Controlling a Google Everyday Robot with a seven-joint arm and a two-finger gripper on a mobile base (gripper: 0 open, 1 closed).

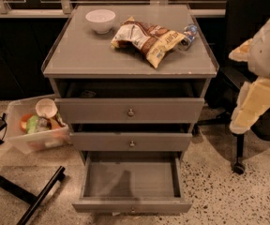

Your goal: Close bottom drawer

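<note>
The bottom drawer (pixel 131 179) of the grey cabinet (pixel 125 55) stands pulled far out. Its plain grey box interior is empty, and its small round knob (pixel 132 210) is on the front near the lower edge of the view. The middle drawer (pixel 131 142) and the top drawer (pixel 130 110) above it also stand slightly out. My open cream and white gripper shows at the right, beside the cabinet and apart from it.
On the cabinet top are a white bowl (pixel 100 20), a chip bag (pixel 146 39) and a small bottle (pixel 187 35). A clear plastic bin (pixel 34 125) with items sits on the floor at left, by black stand legs (pixel 32 196). A black office chair (pixel 252 36) stands at right.
</note>
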